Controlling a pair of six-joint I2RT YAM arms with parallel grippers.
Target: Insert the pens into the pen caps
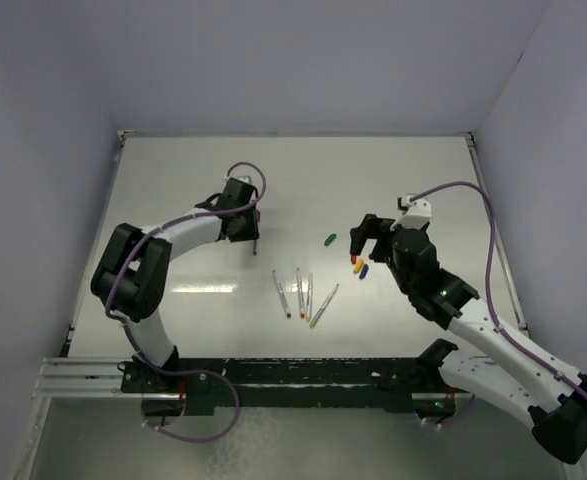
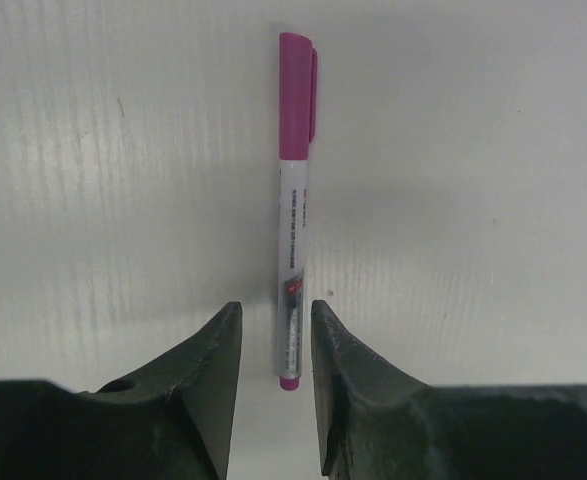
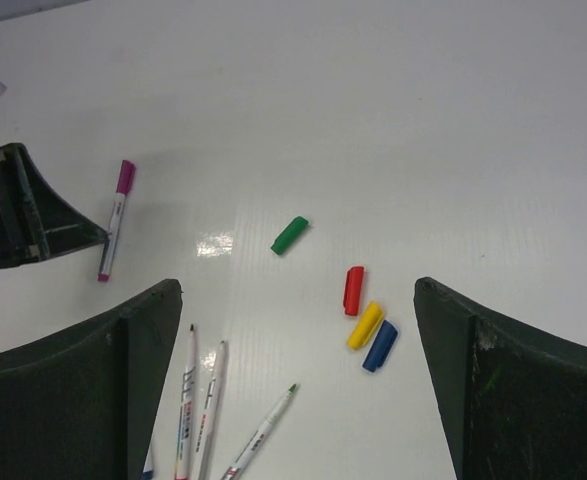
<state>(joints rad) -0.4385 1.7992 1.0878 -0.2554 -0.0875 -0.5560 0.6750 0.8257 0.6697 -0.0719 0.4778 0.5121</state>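
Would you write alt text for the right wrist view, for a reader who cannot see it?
Four small loose plastic caps, green, red, yellow and blue, lie on the white table, framed by the open right end effector. Uncapped pale pens lie at the bottom edge; at left, a magenta-capped pen lies beside the left end effector.

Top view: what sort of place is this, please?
Probably a robot test bench in a laboratory: a white table closed in by plain walls, two robot arms bolted to a rail at its near edge, and pens and loose caps laid out.
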